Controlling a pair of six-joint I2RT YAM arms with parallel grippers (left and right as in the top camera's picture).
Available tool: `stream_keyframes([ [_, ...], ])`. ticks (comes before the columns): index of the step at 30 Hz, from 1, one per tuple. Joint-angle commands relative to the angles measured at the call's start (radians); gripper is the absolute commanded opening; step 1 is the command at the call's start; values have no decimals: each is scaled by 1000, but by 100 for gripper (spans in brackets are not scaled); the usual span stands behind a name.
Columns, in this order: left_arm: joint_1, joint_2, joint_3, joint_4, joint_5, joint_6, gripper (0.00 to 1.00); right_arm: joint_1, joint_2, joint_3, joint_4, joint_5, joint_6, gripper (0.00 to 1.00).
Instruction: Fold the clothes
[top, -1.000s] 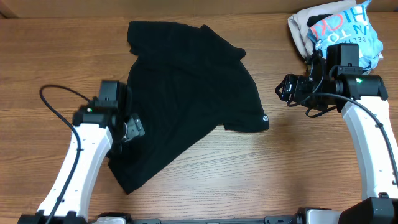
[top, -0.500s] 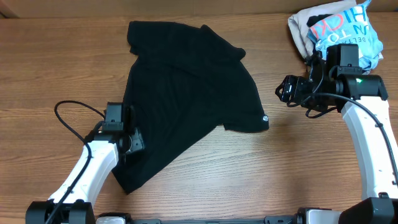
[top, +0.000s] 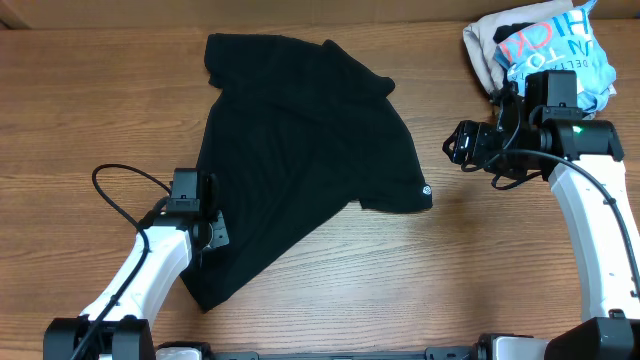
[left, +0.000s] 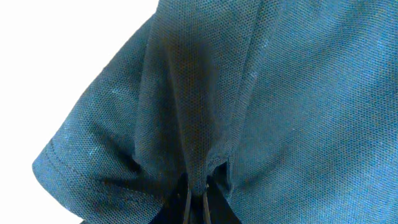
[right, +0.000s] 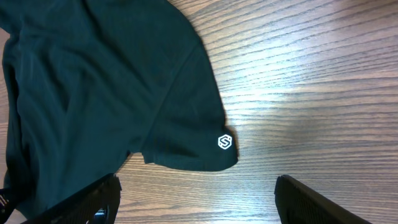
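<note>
The clothes, a black collared shirt (top: 300, 140), lie spread and rumpled on the wooden table (top: 330, 300), with the small white logo (top: 426, 190) at the right corner. My left gripper (top: 208, 232) sits at the shirt's lower left edge. In the left wrist view it (left: 198, 200) is shut on a pinched ridge of the shirt's fabric (left: 186, 93) near a hemmed sleeve. My right gripper (top: 458, 145) hovers open to the right of the shirt. In the right wrist view its fingers (right: 81, 202) flank bare wood just below the logo (right: 225, 142), holding nothing.
At the back right corner a light-blue-and-white garment with pink lettering (top: 555, 50) lies heaped on a beige garment (top: 482, 45), right behind my right arm. A black cable (top: 110, 180) loops off my left arm.
My left arm lowered onto the shirt's left edge, and its jaws closed on the fabric. The right arm stayed put.
</note>
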Motion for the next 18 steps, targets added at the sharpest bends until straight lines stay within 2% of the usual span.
stream_keyframes([
  [1,27,7,39,-4,-44,-22,4,2,0,18,9,0,-6,83],
  [6,129,7,187,-26,-56,13,4,2,0,18,12,0,-6,83],
  [9,214,7,259,-16,-127,27,4,2,0,18,10,0,-6,83],
  [15,415,18,279,114,-231,34,4,2,0,18,13,-1,-6,83],
  [18,499,51,279,192,-224,34,5,2,0,18,18,-1,-6,84],
])
